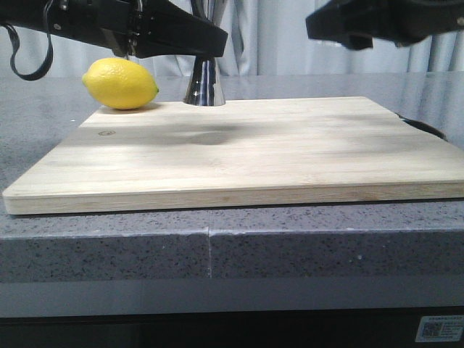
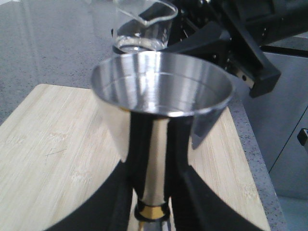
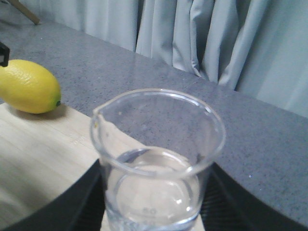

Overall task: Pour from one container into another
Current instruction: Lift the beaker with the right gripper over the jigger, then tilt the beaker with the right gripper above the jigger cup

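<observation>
The grey tabletop point(image 1: 290, 239) is carrying a big wooden cutting board point(image 1: 246, 156), with a lemon point(image 1: 120, 84) sitting at its far left corner. The left gripper point(image 2: 153, 211) is holding the steel jigger point(image 2: 161, 101), fingers point(image 2: 202, 192) clamped around its narrow gold-banded waist, at the board's back edge. The right gripper point(image 3: 151, 211) is gripping the glass beaker point(image 3: 156, 159) upright between its fingers point(image 3: 72, 202), hovering just beyond the jigger's rim.

The lemon point(image 1: 120, 83) stands at the board's far-left edge and, right of it, the jigger point(image 1: 204, 83) is held in the air.
</observation>
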{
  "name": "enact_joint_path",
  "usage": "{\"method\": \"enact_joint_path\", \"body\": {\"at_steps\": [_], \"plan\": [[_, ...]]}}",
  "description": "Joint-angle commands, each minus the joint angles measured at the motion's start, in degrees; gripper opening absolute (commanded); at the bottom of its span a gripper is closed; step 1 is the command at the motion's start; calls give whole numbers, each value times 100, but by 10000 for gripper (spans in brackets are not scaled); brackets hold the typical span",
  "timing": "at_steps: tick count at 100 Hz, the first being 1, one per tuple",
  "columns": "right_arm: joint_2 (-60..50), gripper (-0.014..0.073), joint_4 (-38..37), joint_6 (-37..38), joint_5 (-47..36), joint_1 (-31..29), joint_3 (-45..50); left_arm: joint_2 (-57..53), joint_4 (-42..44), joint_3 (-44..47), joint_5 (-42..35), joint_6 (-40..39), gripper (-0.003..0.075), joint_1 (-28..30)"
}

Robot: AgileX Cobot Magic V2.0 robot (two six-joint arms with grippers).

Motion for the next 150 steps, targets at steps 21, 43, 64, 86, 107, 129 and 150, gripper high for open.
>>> {"method": "enact_joint_path", "body": {"at_steps": [21,43,64,86,107,129,150], "plan": [[-266,277,-227,21,156,66,-712,-331,-370,-160,-893,-39,113,-41],[-266,277,-677,244,566,287,-1089,-331,-370,-160,-893,-39,113,-41],[-266,277,-914,254,794,443,-1354,-331,-370,-160,-906,-39,113,-41],[-266,277,-1186,254,1039,614,-1580,-331,-370,-160,-931,-39,113,-41],[-266,277,-1334,254,1127,696,-1595,-331,-370,-160,-940,-39,113,-41],[-266,277,-1515,254,1257,764,-1668,-331,-370,-160,-940,-39,113,-41],[-266,277,-1714,254,1426,814,-1899,-331,-370,-160,-951,-39,113,-41]]}}
